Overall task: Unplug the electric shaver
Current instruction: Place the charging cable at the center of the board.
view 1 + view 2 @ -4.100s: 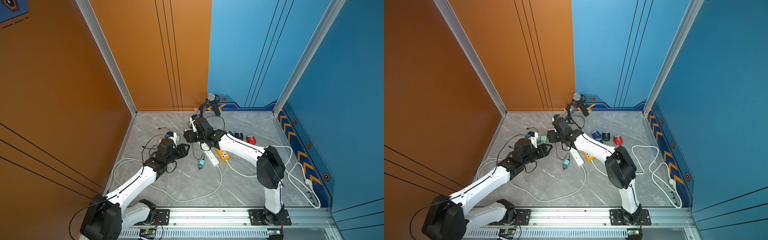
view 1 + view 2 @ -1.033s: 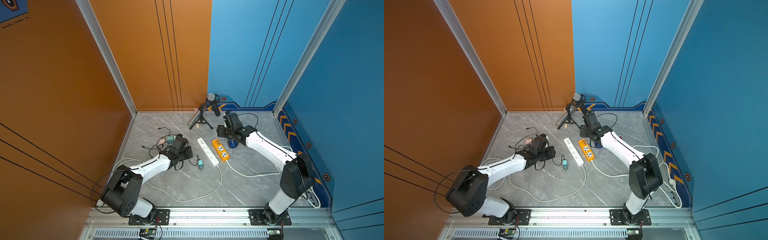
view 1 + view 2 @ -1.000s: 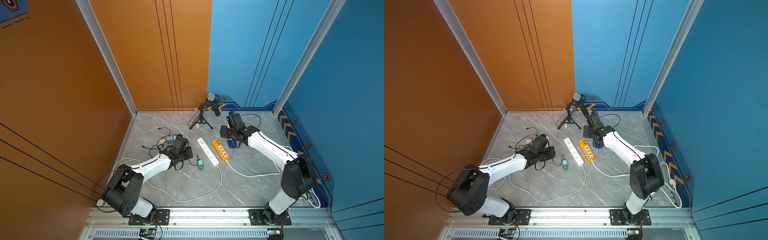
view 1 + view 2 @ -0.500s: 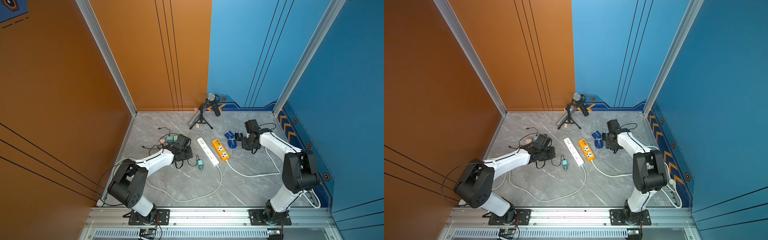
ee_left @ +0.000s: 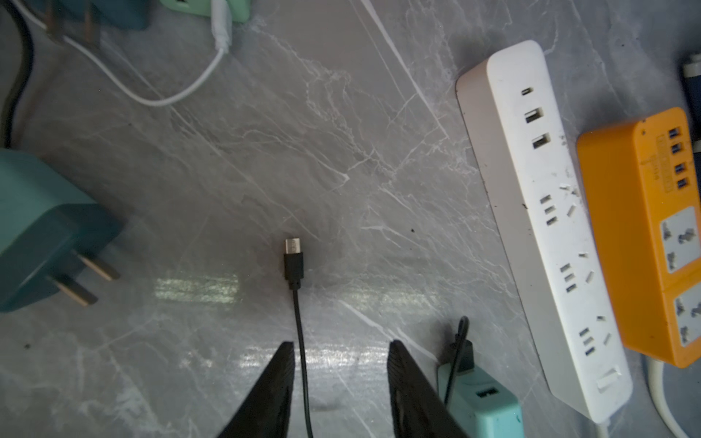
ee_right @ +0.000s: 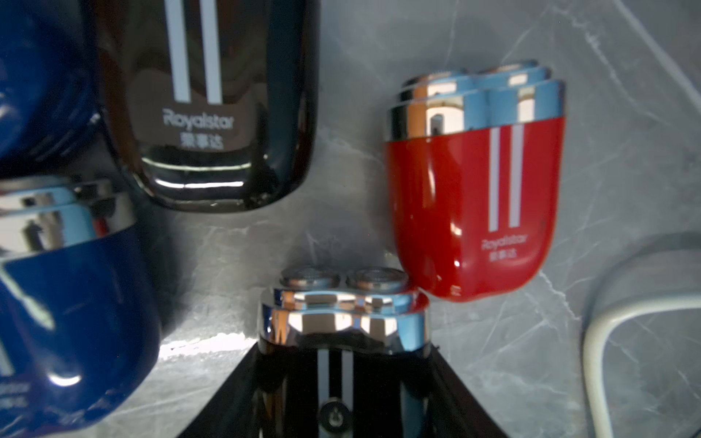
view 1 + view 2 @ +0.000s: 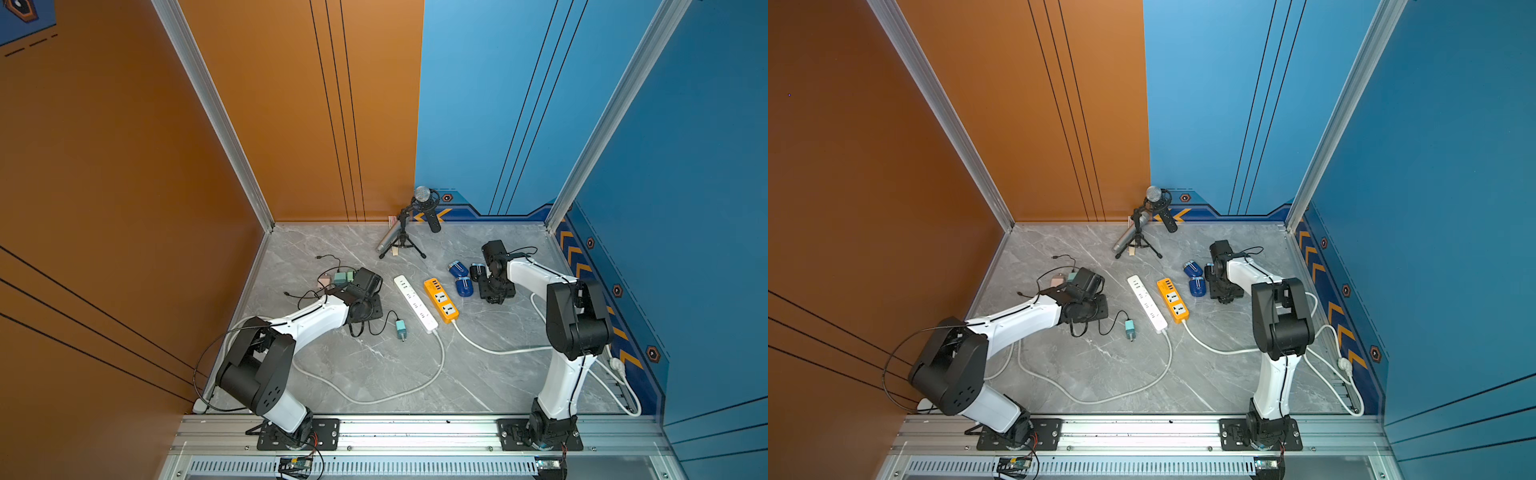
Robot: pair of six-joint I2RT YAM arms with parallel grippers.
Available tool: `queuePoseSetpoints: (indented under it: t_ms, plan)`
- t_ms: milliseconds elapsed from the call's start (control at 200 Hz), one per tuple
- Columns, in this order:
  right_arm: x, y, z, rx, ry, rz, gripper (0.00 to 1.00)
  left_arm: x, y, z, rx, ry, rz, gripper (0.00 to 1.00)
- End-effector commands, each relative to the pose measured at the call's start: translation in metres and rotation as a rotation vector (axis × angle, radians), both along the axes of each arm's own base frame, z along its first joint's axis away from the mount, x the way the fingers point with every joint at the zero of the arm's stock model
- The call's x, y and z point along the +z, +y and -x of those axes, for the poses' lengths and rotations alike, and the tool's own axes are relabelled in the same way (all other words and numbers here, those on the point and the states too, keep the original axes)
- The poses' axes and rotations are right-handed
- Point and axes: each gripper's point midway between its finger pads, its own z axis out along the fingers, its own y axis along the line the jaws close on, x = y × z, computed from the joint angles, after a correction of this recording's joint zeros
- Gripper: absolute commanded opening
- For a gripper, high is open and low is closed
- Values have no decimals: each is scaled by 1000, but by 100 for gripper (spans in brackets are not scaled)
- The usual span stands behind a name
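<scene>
The right jaws are closed onto the sides of the electric shaver, a black one whose chrome twin-ring head sticks out past the jaw tips. I cannot tell whether it rests on the desk or hangs just above it. Right beside that head lies a red shaver. A second black shaver and a blue shaver lie to the other side, all flat on the grey marbled surface, and a white cord curves past. The left jaws stand moderately apart and grip nothing. A thin black cable runs between them without touching either and ends in a small bare connector lying free on the desk. Beside one jaw sits a mint charger with a black lead plugged in. Farther out are a teal plug adapter, then a white power strip and an orange power strip side by side. In a top view the right arm reaches down at the desk's far right, just right of the orange power strip, while the left arm is low on the left, well apart from the electric shaver.
</scene>
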Motion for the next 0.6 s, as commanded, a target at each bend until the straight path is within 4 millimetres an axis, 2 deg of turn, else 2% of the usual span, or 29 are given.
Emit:
queuePoseSetpoints:
  t_ms: [0,125,210,235,340,595]
  plan:
    - [-14,-5,-2,0,37,10,39,8,6,3,3,2,-64,56]
    - [-19,-3,-2,-4,44,-5,42,16,2,7,-24,-3,-94,61]
    - [-20,-2,-3,-11,44,-17,47,16,1,13,-48,13,-123,64]
    - [-20,-2,-3,-12,43,-22,49,27,-6,8,-56,-8,-113,64]
    - [-18,-1,-4,-25,39,-41,54,33,-16,13,-95,1,-138,68]
    - [-3,2,-7,-52,-3,-67,68,34,-42,26,-162,61,-163,70]
